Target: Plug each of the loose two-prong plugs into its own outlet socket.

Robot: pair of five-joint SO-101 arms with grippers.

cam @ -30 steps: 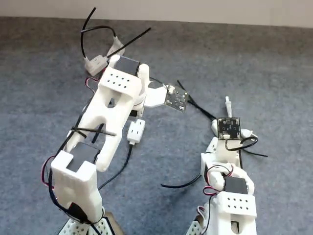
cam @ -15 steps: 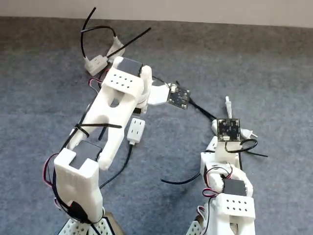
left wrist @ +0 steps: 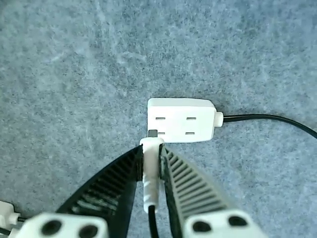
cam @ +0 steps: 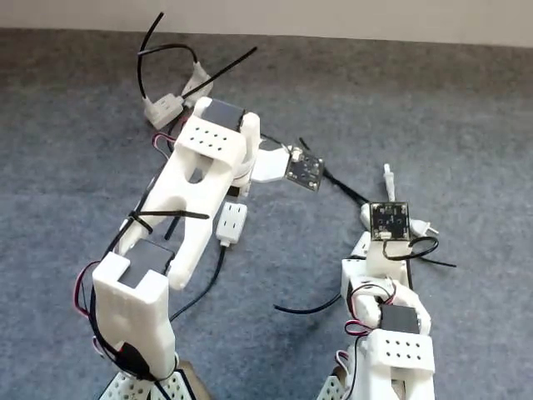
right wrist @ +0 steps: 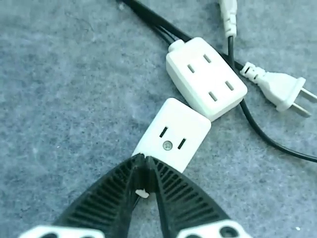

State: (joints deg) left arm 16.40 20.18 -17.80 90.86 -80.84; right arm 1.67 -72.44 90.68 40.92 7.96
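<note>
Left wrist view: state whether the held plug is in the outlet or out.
Out. The plug, clamped in the left gripper, has its tip at the outlet's edge; all four slots show empty.

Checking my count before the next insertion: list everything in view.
left outlet block: one, white, black cord, on carpet ahead of left gripper.
held plug: one, white, in left gripper, prongs at that block's edge.
grounded outlet block: one, white, at right gripper's tip.
two-socket tap: one, white, beside grounded outlet block.
loose two-prong plug: one, white, beside the tap.
second plug: one, white, beyond the tap.
cord ends: two, white, carpet's far left.
carpet: one, grey-blue, underneath.
left gripper: black, shut on held plug.
right gripper: black, shut at grounded outlet block.
</note>
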